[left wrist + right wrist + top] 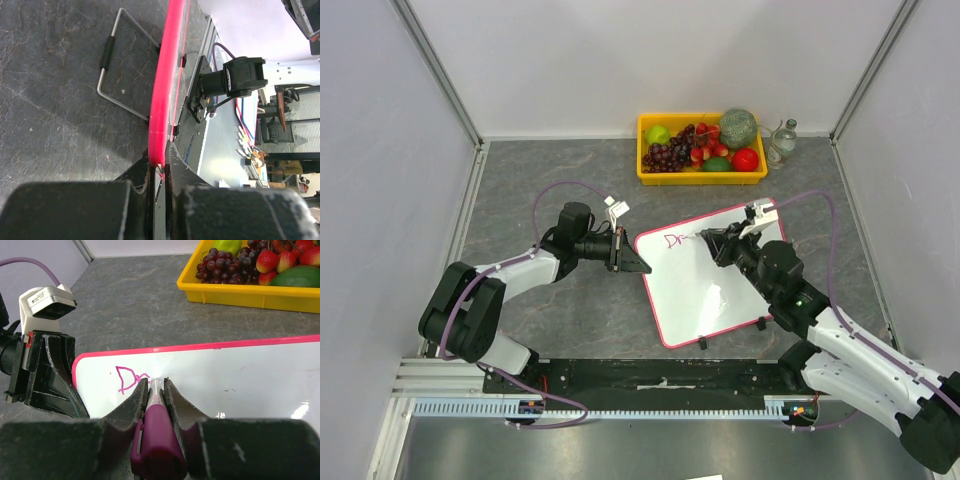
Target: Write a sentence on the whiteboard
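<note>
The whiteboard [715,290] lies slanted on the grey table, with a pink rim [162,90] and a glossy white face [240,375]. My left gripper [638,265] is shut on its left edge; in the left wrist view the jaws [160,167] pinch the pink rim. My right gripper [712,245] is shut on a purple marker [159,435], its tip touching the board. The sentence [130,379] reads only "Dr" in magenta near the top left corner [678,240], just left of the marker tip. The right gripper [156,385] leaves the white tip in view.
A yellow tray [665,178] of fruit stands behind the board, with a small glass bottle [783,140] to its right. Two black clips [702,343] sit on the board's near edge. A bent wire stand [120,60] props the board up from beneath. Grey walls enclose the table.
</note>
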Available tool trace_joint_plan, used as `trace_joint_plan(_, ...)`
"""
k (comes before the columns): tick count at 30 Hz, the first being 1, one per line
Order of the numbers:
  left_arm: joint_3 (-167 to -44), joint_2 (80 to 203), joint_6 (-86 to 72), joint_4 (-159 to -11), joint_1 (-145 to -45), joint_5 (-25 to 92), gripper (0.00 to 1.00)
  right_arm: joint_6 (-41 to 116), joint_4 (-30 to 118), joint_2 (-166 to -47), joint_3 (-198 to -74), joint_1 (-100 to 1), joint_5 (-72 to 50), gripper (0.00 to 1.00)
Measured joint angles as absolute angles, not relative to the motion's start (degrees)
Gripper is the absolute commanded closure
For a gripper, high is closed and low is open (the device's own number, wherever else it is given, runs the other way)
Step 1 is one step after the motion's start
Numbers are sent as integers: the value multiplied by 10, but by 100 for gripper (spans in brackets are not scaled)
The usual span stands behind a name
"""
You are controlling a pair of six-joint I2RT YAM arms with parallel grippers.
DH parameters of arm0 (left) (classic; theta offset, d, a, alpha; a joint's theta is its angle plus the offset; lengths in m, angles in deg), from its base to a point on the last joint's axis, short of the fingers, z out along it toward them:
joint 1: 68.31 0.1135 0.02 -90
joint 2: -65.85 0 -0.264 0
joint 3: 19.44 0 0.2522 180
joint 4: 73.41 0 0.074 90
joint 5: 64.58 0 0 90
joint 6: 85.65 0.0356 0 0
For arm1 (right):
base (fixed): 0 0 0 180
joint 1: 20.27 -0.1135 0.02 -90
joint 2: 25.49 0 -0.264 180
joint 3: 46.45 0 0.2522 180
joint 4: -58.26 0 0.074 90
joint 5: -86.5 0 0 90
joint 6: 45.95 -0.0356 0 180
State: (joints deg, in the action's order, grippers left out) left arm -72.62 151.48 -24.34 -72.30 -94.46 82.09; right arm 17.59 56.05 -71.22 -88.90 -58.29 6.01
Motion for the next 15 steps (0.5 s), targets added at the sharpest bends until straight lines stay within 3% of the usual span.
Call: trace_joint_plan(15,-726,1515,-243,-725,-944,821,98,176,574,-730,-898,-583,53,100)
